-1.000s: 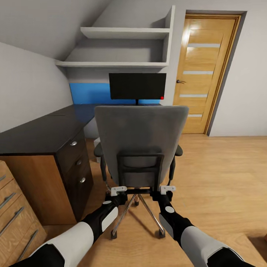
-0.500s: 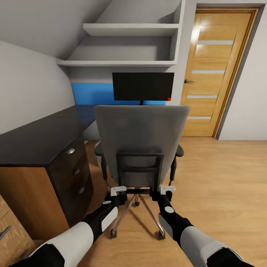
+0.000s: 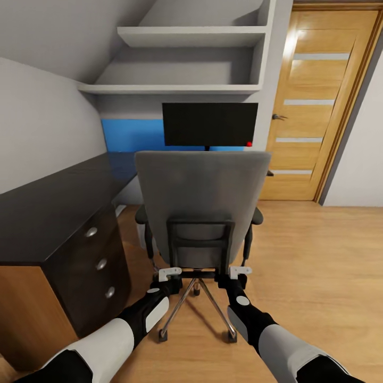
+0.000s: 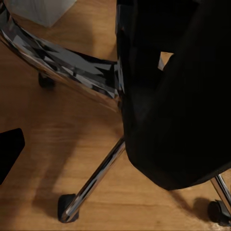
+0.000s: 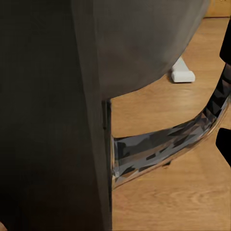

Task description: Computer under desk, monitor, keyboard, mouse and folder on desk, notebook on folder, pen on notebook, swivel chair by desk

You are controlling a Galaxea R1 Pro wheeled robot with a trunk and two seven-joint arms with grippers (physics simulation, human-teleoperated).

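facing away, swivel chair [image 3: 202, 207] upright

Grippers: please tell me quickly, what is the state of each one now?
Left gripper: at the swivel chair, low on its black back frame; open or closed cannot be told.
Right gripper: the same, on the frame's other side; cannot be told.

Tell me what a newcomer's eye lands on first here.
First the grey swivel chair, its tall back filling the middle, with the left gripper and right gripper at the black frame under that back. Behind it the black monitor stands on the glossy black desk, and a wooden door rises at right.
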